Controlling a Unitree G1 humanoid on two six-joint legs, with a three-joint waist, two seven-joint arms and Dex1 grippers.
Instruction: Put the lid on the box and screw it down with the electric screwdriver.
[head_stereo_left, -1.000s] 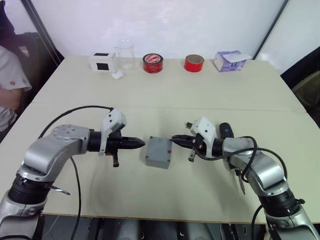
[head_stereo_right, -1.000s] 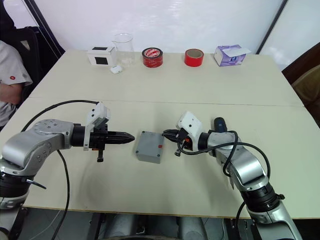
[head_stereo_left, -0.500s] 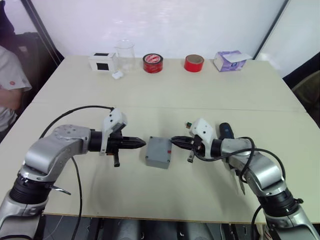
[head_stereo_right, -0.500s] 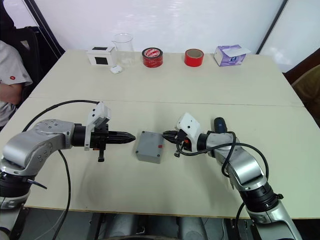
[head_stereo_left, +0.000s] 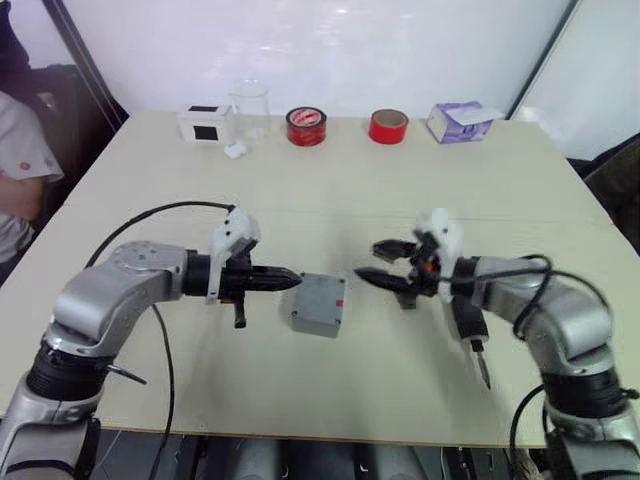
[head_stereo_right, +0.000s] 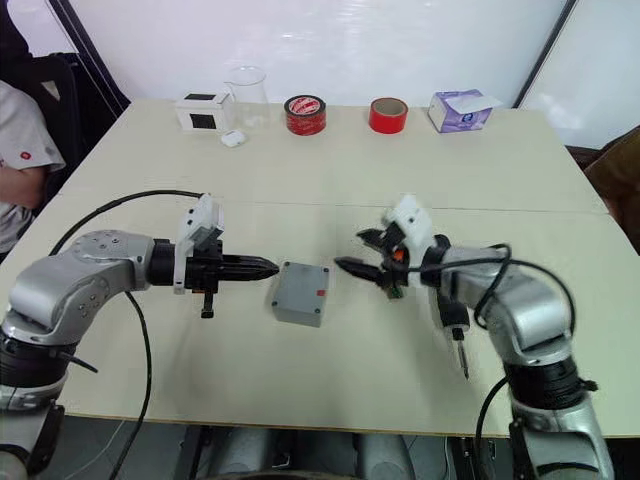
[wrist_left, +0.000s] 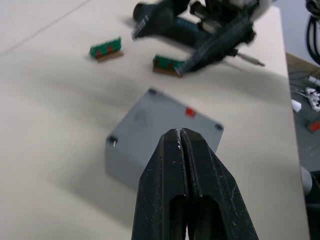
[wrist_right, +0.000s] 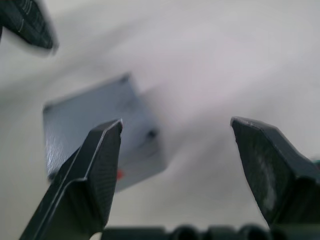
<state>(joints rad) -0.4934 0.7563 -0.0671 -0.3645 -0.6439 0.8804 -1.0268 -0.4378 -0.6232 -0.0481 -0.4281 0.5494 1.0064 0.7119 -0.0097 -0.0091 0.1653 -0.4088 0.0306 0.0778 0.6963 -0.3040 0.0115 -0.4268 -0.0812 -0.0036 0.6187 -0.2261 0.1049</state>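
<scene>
On the near table: findings are recorded below.
Box (head_stereo_left: 319, 304): set on the table (head_stereo_left: 330, 190) between both grippers, lid (wrist_left: 165, 120) seated on top, red mark on its right side.
Left gripper (head_stereo_left: 294, 281): fingers pressed together, nothing held, tip just beside the box's left edge.
Right gripper (head_stereo_left: 374, 260): fingers spread wide, nothing held, near the box's right.
Electric screwdriver (head_stereo_right: 450, 318): laid on the table right of the box, partly hidden by the right arm.

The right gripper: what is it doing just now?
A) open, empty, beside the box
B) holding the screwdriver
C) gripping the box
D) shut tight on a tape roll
A: the right gripper has its fingers spread, holding nothing, apart from the box.
</scene>
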